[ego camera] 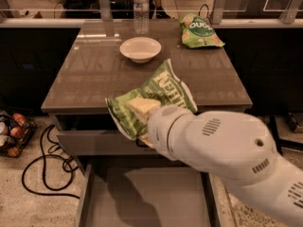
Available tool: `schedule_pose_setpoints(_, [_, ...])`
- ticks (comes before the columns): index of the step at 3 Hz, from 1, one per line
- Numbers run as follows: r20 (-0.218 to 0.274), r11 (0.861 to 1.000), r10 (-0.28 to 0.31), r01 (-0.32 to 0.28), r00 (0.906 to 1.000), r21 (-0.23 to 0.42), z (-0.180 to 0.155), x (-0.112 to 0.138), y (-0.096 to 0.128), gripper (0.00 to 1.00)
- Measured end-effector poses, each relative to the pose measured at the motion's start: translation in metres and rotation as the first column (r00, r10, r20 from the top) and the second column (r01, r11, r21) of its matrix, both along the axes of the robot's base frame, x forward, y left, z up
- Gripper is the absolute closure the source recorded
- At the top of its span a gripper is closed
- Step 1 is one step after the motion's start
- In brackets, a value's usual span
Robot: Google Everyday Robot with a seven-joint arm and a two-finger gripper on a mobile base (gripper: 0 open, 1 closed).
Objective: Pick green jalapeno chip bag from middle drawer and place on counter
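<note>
The green jalapeno chip bag (pixel 161 91), mid-green with white "Kettle" lettering and a pale chip picture, hangs tilted in the air over the front edge of the counter (pixel 90 74). My gripper (pixel 144 135) is at the bag's lower edge, mostly hidden behind my white wrist, and is shut on the bag. The middle drawer (pixel 147 197) stands pulled open below, its flat grey floor bare.
On the counter stand a white bowl (pixel 140 48), a water bottle (pixel 140 8) at the back and a paler green chip bag (pixel 199 32) at the back right. A drawer front (pixel 94 143) sits under the countertop. A basket (pixel 12 134) and a black cable (pixel 42 169) lie on the floor at the left.
</note>
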State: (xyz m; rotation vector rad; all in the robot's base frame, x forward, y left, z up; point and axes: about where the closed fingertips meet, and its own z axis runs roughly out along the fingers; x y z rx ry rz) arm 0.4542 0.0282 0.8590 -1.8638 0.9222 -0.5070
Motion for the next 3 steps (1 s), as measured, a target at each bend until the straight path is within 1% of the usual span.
schedule_pose_setpoints(1, [0.02, 0.998, -0.05, 0.049, 0.9986, 0.047, 0.042, 0.023, -0.029, 1.0])
schedule_pose_setpoints(2, [0.024, 0.992, -0.088, 0.086, 0.9958, 0.091, 0.086, 0.047, -0.057, 1.0])
schedule_pose_setpoints(3, [-0.016, 0.981, -0.171, 0.172, 0.9851, 0.094, 0.166, 0.105, -0.116, 1.0])
